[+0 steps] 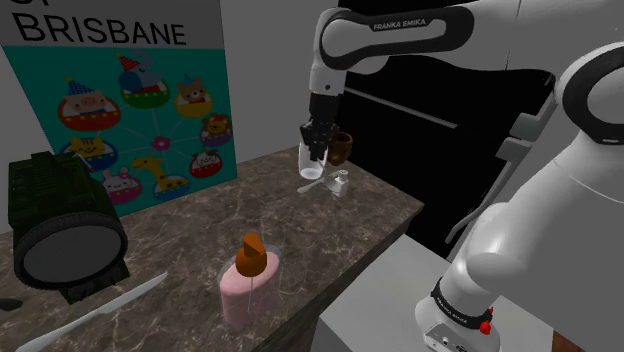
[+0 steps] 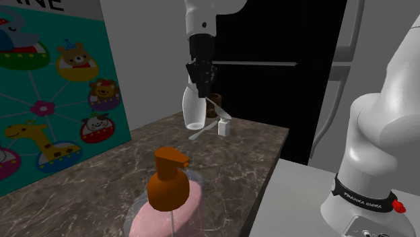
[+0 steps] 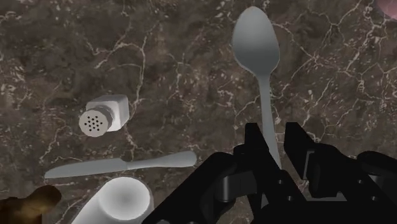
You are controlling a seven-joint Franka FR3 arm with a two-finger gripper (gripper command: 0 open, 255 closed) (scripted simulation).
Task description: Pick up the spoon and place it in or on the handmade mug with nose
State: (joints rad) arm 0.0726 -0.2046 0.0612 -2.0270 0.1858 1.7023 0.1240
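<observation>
My gripper [image 3: 273, 137] is shut on the handle of a grey spoon [image 3: 256, 48], whose bowl points away from the fingers above the dark marble counter [image 3: 165, 57]. The brown mug [image 3: 25, 203] sits off to one side of the hand, next to a white cup [image 3: 121, 200]. In the shoulder view the gripper [image 1: 318, 152] hangs over the counter's far end, just left of the brown mug [image 1: 343, 148]. In the second exterior view the gripper [image 2: 200, 82] is in front of the mug [image 2: 215, 104], with the white cup standing below it.
A small white shaker [image 3: 105, 116] [image 1: 341, 183] and a flat pale utensil [image 3: 121, 165] [image 2: 202, 131] lie under the hand. A pink soap dispenser [image 1: 250, 280], a black appliance [image 1: 65, 225] and a knife [image 1: 90, 315] sit nearer. The counter edge [image 1: 400, 225] drops off toward the stand.
</observation>
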